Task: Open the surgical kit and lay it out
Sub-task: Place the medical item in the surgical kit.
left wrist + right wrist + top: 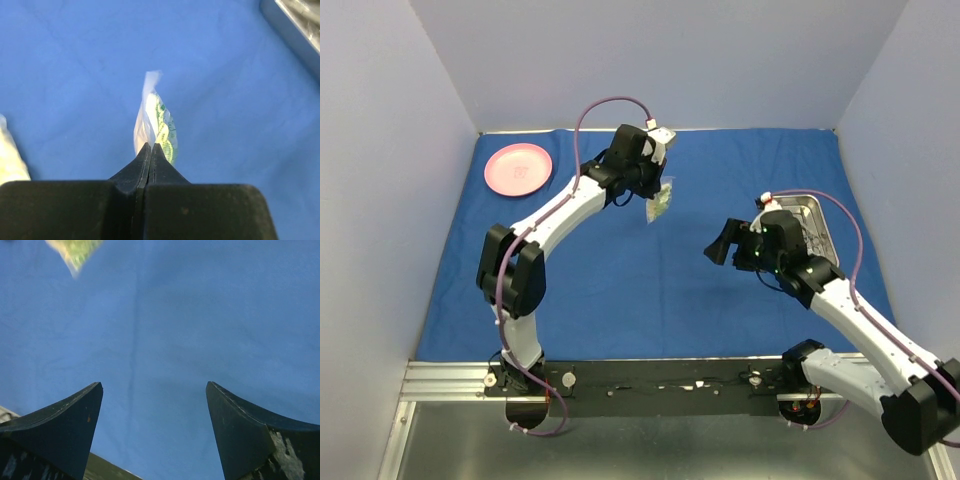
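Note:
The royal-blue cloth wrap (620, 270) lies spread flat over the table. My left gripper (656, 192) hangs above its far middle, shut on a clear yellow-green packet (661, 205) that dangles below the fingertips. In the left wrist view the packet (159, 125) sticks out from the closed left gripper (151, 146). My right gripper (722, 246) is open and empty over bare cloth, to the packet's right, beside the steel tray (814, 226). In the right wrist view the right gripper (155, 385) is spread wide, with the packet (75, 250) at the top left.
A pink plate (518, 168) sits on the cloth's far left corner. A pale whitish object (10, 160) shows at the left edge of the left wrist view. The tray's rim (287, 22) is at that view's top right. Grey walls close in three sides.

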Robot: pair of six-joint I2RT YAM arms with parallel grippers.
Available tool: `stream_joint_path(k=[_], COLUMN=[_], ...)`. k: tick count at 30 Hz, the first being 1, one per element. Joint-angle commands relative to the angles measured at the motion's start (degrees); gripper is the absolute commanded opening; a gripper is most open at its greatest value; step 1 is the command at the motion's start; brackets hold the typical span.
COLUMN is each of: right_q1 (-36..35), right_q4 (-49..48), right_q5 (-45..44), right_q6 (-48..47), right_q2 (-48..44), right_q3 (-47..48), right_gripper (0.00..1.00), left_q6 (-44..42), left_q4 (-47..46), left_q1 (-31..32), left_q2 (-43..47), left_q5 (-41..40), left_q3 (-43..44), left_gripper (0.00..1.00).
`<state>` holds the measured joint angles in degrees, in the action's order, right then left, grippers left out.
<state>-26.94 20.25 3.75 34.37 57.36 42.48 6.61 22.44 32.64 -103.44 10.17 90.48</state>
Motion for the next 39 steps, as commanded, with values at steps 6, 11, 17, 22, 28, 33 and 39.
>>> stream_joint_path(k=[6,11,17,22,28,33,39], right_q1=[-0.31,-0.31,-0.31,-0.31,-0.31,-0.31,-0.22], right_q4=[8.48,9.19,11.91,12.71,14.12,13.59,14.20], right_q5=[-8.67,-8.84,-11.74,-12.97,-14.73,-14.56,-17.80], right_q6=[-3.79,-1.32,-0.89,-0.27,-1.41,-1.59,-3.17], right_q2=[-2.88,-0.94,1.52,2.93,6.00,7.50,8.47], right_q3=[-1.01,-0.56,1.29,2.25,5.24,6.04,7.09], right_gripper=[0.92,0.92,0.92,0.92,0.92,0.92,0.92], left_q6=[-11.97,-16.63,-20.40,-23.48,-23.75,-23.31,-20.16], left_q4=[8.32,12.71,15.01,14.04,12.98,13.07,10.44], left_q1=[-9.43,-11.72,-13.83,-14.27,-15.07,-15.24,-15.94], left_q2=[-16.69,-27.94,-34.64,-37.09,-37.63,-36.57,-33.85], left_q5=[13.03,9.87,2.85,-1.03,-2.18,-2.00,-2.44], left_q3=[11.89,22.71,31.77,35.99,37.14,34.60,31.69], left_gripper=[0.00,0.00,0.00,0.01,0.05,0.21,0.53])
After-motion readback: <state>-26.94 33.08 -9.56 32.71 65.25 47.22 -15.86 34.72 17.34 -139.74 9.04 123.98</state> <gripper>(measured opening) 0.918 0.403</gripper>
